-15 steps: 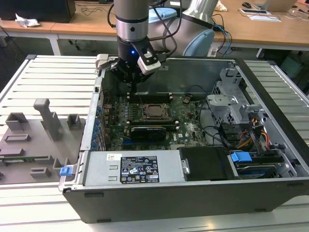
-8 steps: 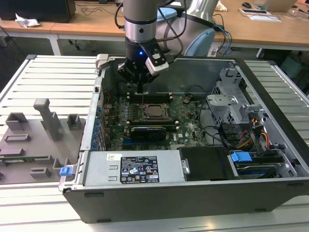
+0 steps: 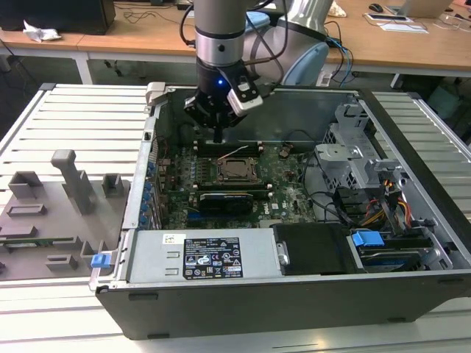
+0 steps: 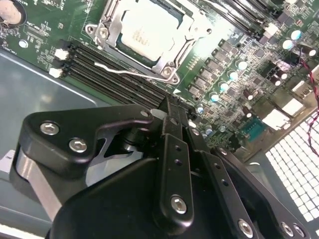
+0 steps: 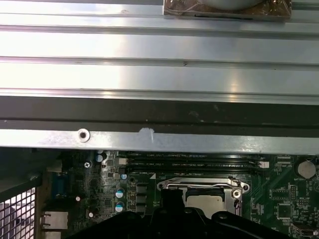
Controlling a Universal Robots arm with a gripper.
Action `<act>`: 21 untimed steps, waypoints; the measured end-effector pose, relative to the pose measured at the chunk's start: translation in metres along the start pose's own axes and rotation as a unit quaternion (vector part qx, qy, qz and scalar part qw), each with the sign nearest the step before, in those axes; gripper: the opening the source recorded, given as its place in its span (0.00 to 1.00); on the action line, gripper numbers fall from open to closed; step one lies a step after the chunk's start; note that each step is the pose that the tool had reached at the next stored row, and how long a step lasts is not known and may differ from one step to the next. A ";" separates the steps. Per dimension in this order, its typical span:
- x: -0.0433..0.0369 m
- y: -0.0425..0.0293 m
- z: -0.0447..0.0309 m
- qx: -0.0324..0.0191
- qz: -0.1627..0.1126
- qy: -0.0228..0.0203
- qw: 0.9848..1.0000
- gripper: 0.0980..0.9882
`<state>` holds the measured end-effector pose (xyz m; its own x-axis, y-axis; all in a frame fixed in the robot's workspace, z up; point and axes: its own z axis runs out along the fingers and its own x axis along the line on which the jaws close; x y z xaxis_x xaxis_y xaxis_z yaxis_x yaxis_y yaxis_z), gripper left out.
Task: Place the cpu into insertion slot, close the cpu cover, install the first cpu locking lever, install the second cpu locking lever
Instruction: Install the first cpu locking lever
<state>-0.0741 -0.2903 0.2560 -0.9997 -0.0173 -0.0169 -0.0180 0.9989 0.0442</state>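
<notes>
Above memory slots [image 4: 117, 74] along motherboard [image 4: 234, 94] edge: gripper [image 3: 218, 137], fingers [image 4: 172, 132] pressed together, empty. Just beyond fingertips, toward board centre: cpu [image 4: 149, 32] seated in insertion slot [image 4: 121, 48], cpu cover [image 4: 193, 31] lowered.

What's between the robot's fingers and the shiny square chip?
In the second wrist view, long black memory slots, crossed by a metal cpu locking lever, lie between the fingers and the cpu.
</notes>
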 end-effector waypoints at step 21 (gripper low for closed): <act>-0.0181 -0.0011 0.0224 -0.026 -0.007 -0.001 1.000 0.01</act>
<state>-0.0556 -0.2901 0.2338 -0.9993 -0.0313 -0.0202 -0.0331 0.9948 0.0958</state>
